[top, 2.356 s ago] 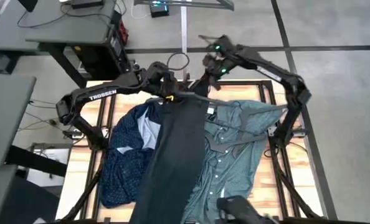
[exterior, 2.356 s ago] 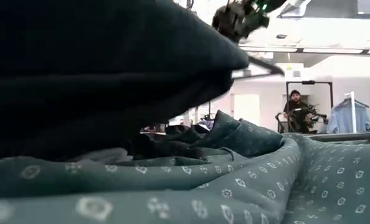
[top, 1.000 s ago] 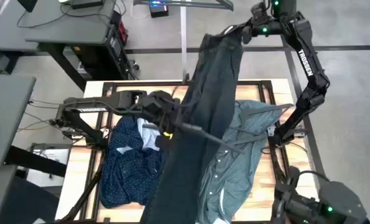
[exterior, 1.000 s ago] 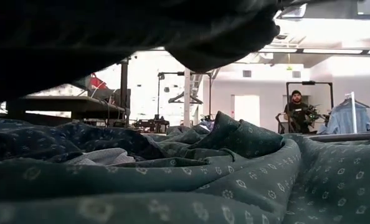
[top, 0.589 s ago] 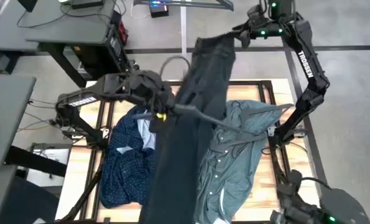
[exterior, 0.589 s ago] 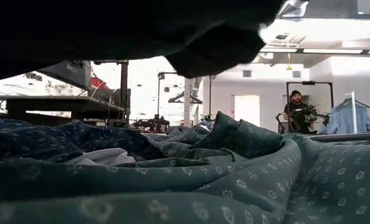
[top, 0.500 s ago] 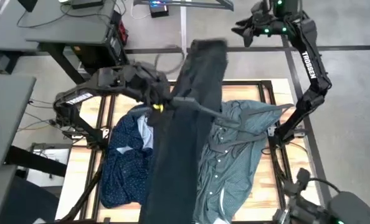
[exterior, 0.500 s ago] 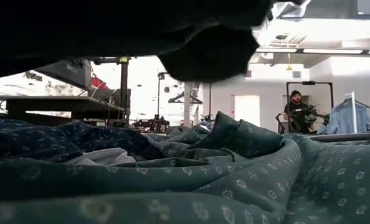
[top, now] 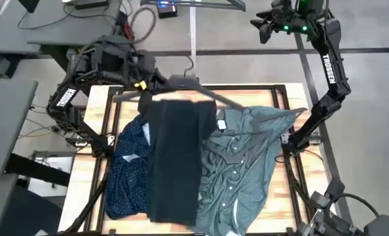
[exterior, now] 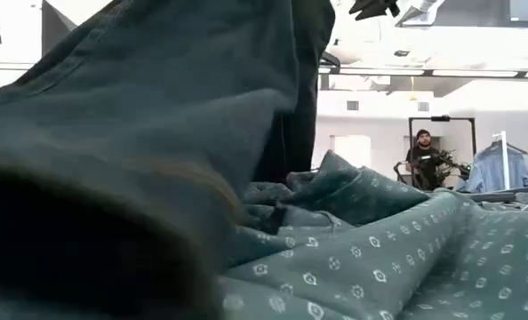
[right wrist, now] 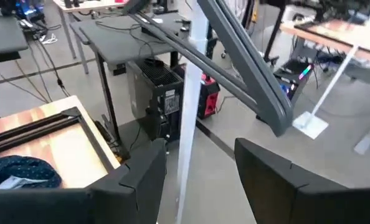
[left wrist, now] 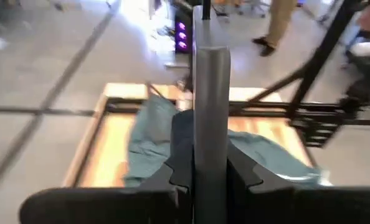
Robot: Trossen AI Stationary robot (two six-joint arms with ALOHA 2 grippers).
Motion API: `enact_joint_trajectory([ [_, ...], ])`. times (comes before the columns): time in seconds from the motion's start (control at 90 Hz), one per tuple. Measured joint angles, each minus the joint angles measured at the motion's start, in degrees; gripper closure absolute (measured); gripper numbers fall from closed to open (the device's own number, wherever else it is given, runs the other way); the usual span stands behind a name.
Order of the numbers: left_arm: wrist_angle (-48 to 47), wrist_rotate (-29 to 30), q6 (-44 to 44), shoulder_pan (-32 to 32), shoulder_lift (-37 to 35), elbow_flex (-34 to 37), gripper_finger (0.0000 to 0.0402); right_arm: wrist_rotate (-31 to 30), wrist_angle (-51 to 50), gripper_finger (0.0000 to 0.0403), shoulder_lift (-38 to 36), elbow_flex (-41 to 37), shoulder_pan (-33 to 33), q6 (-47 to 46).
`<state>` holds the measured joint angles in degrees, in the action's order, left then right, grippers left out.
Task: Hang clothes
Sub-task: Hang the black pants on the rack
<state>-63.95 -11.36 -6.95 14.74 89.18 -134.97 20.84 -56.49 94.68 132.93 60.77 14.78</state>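
Left gripper (top: 144, 80) clamped on black hanger (top: 181, 88), charcoal jeans (top: 175, 154) draped over bar, hanging onto table between navy dotted shirt (top: 126, 174) and teal shirt (top: 247, 164). Keep hanger level so jeans don't slide. Right gripper (top: 265, 26) spread, empty, raised beyond table. Right wrist view shows white pole (right wrist: 191, 93).

one jeans (top: 175, 157), two shirts (top: 247, 164), one hanger (top: 181, 88)
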Motion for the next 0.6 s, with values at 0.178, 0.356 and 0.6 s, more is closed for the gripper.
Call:
enact_joint_trajectory([
  [0.178,0.6,1.7,-4.5,2.9,0.1,0.2,0.0379,3.5,2.8,0.0225,-1.6,1.7,-4.9,-5.3],
  [0.356,7.1,1.1,-5.1,5.9,0.0,0.1,0.0379,10.8,7.4,0.0225,-6.1,2.2,-11.1,-11.4],
  [0.6,11.6,-5.4,-5.5,9.6,-0.1,0.1,0.0379,10.7,-1.1,0.0225,-7.0,1.9,-19.3,-2.1],
])
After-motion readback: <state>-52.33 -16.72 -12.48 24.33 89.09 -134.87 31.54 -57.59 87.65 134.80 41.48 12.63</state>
